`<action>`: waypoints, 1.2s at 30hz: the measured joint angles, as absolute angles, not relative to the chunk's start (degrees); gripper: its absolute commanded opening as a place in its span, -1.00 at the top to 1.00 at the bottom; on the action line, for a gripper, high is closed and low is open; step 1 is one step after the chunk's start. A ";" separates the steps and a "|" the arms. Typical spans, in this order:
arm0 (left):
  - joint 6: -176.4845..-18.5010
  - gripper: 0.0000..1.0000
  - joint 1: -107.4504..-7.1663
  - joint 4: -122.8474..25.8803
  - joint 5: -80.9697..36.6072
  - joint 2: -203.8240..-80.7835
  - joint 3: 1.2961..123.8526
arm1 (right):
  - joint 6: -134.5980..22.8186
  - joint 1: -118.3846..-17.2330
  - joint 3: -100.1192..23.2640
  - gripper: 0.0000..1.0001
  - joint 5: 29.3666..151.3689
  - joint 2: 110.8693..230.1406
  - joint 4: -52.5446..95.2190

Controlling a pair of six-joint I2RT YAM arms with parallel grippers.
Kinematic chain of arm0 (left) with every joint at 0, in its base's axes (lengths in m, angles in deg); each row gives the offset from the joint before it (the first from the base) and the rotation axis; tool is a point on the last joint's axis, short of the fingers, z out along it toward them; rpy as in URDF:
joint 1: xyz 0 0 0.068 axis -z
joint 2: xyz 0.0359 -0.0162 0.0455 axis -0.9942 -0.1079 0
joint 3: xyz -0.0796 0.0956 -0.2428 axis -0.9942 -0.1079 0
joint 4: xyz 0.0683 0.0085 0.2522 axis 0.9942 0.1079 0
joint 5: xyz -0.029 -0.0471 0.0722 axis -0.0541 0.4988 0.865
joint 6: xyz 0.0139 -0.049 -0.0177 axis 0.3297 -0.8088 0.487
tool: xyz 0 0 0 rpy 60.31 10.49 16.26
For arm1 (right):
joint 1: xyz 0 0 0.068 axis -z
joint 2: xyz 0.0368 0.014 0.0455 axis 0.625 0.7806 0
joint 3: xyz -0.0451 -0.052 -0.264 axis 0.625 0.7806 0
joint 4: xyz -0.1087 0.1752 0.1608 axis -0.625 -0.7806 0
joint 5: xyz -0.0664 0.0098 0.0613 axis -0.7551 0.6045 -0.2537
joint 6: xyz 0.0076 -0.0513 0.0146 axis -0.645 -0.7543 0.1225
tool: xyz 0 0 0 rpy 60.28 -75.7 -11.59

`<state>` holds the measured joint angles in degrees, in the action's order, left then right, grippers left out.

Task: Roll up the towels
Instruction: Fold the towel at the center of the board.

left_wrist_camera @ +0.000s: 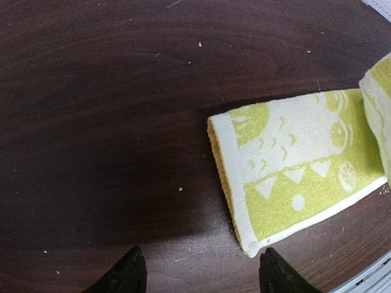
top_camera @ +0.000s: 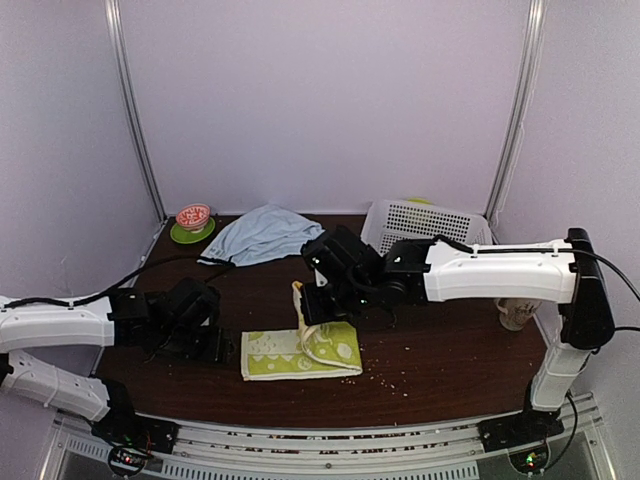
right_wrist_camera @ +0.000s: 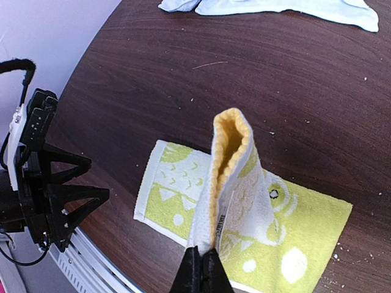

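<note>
From above, the lime-green towel (top_camera: pixel 285 358) lies flat on the dark worktop (top_camera: pixel 440 350), near the front edge. Its right part is pulled up into a standing flap by the right claw (top_camera: pixel 312 312), which is clenched on the cloth. The left claw (top_camera: pixel 212 345) sits just left of this towel, low over the wood and apart from it. The pale-blue towel (top_camera: pixel 262 233) lies crumpled well behind the green one, with a small bowl (top_camera: pixel 193 215) to its left. A white basket (top_camera: pixel 420 225) stands behind and to the right of the green towel. In the left wrist view, the left claw (left_wrist_camera: pixel 201 282) is released, its two dark fingertips (left_wrist_camera: pixel 125 276) spread wide over bare worktop (left_wrist_camera: pixel 110 122). The lime-green towel (left_wrist_camera: pixel 293 177) lies beyond them to the right, untouched. In the right wrist view, the right claw (right_wrist_camera: pixel 200 268) pinches a raised, doubled fold of the lime-green towel (right_wrist_camera: pixel 293 226), its yellow inner side showing at the top. The left claw (right_wrist_camera: pixel 85 182) waits left of that towel, and the pale-blue towel (right_wrist_camera: pixel 275 6) lies at the far edge.
</note>
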<state>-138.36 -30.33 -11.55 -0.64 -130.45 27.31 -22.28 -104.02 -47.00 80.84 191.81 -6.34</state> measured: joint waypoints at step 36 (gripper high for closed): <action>-140.13 -0.29 -30.33 -10.22 -0.62 -127.87 24.51 | -22.54 -105.95 -54.25 -0.07 89.95 200.45 -3.76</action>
<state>-140.13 -30.33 -10.22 -0.62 -127.87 24.51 -22.54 -105.95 -54.25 89.95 200.45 -3.76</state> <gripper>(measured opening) 0.645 0.592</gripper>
